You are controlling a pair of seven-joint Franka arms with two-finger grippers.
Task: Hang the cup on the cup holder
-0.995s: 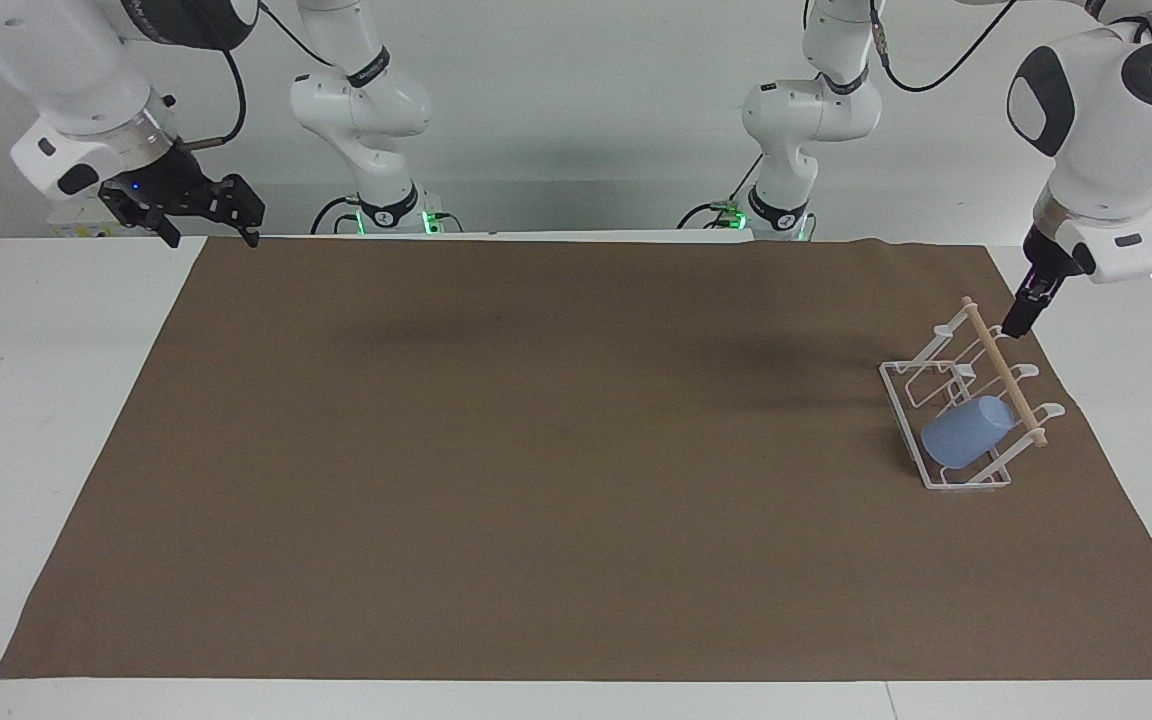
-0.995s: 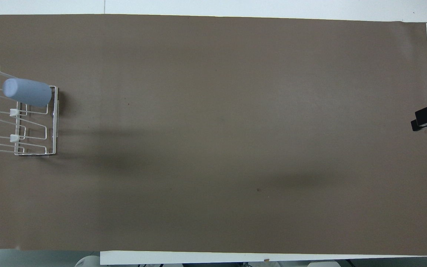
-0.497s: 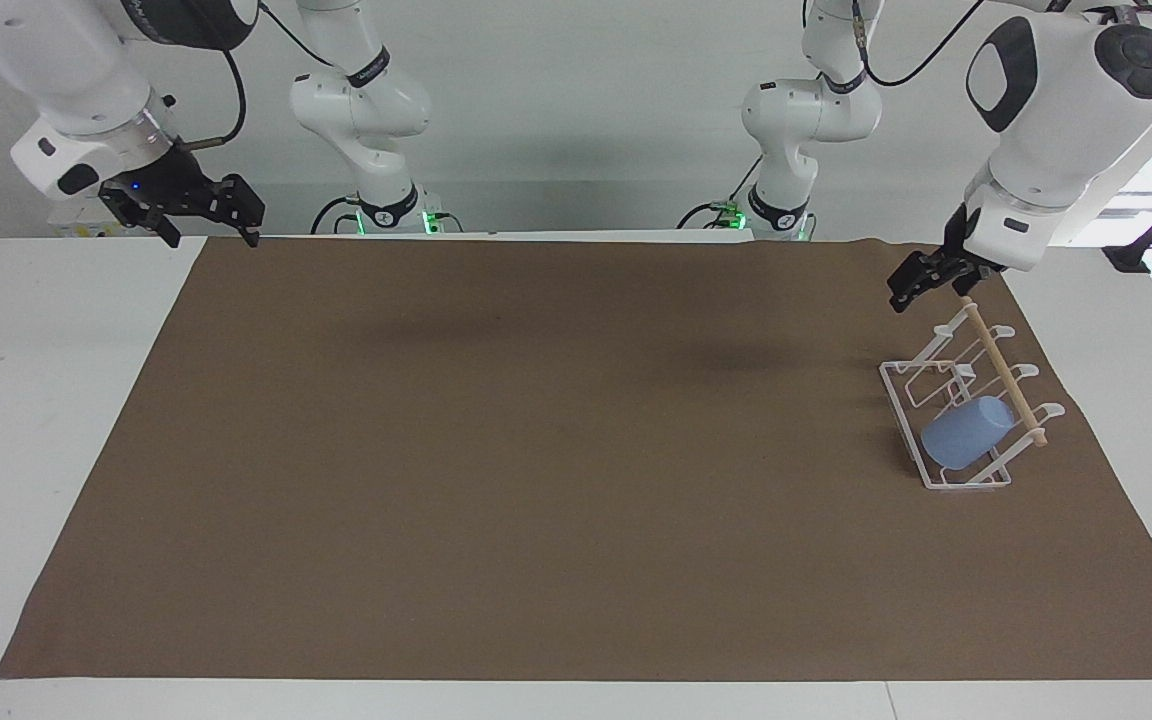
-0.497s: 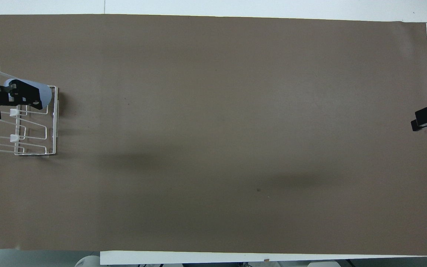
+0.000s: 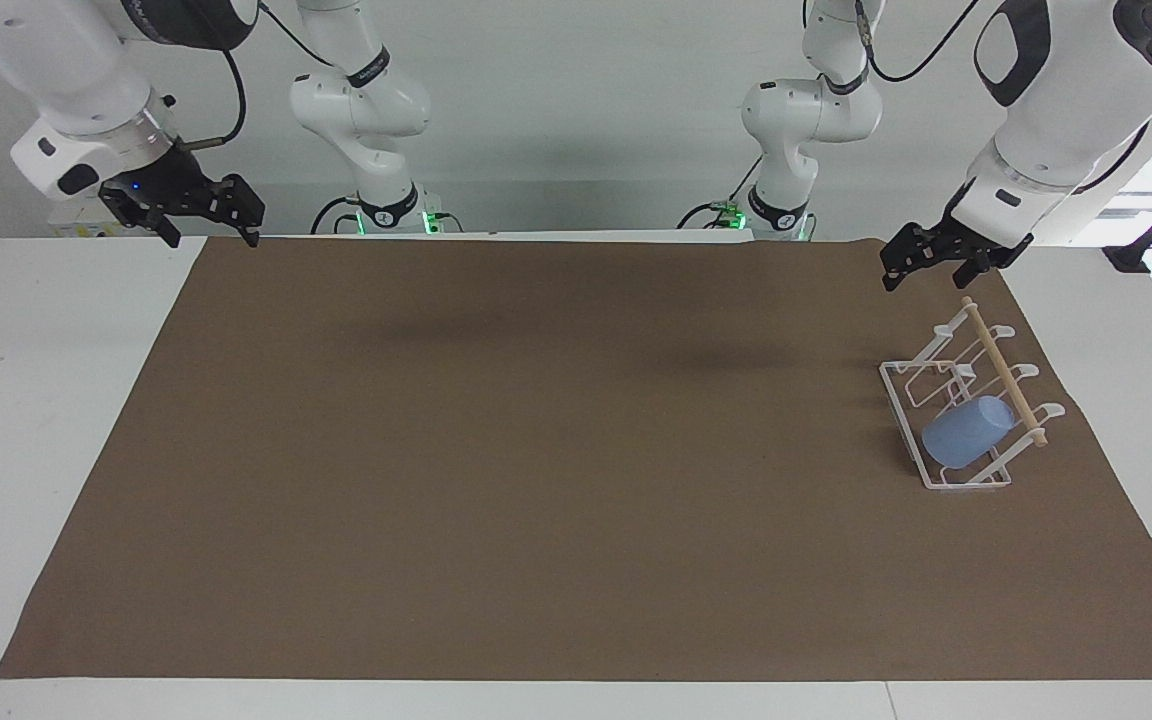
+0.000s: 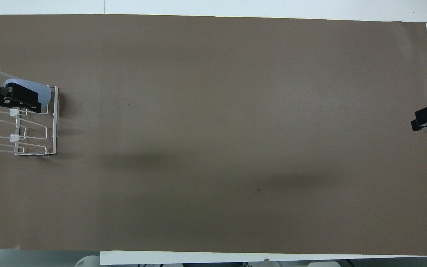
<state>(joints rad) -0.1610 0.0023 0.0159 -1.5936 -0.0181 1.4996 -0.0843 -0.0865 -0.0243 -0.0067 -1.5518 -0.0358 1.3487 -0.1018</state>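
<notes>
The light-blue cup [image 5: 966,432] hangs tilted on a prong of the white wire cup holder [image 5: 901,395], at the holder's end farther from the robots. The holder stands on the brown mat at the left arm's end of the table. Its wooden dowel [image 5: 1001,370] runs across the top. My left gripper [image 5: 926,280] is open and empty, raised in the air over the mat by the holder, touching nothing. In the overhead view the left gripper [image 6: 24,100] covers part of the cup [image 6: 45,97]. My right gripper [image 5: 214,238] is open and empty and waits at the right arm's end.
A brown mat [image 5: 536,450] covers most of the white table [image 5: 46,400]. The two arm bases [image 5: 386,215] stand at the robots' edge of the table. The right gripper [image 6: 426,118] hangs over the mat's edge.
My left gripper has swung away from beside the dowel, rising a little and moving toward the middle of the table. The cup stays on the holder. The right arm has not moved.
</notes>
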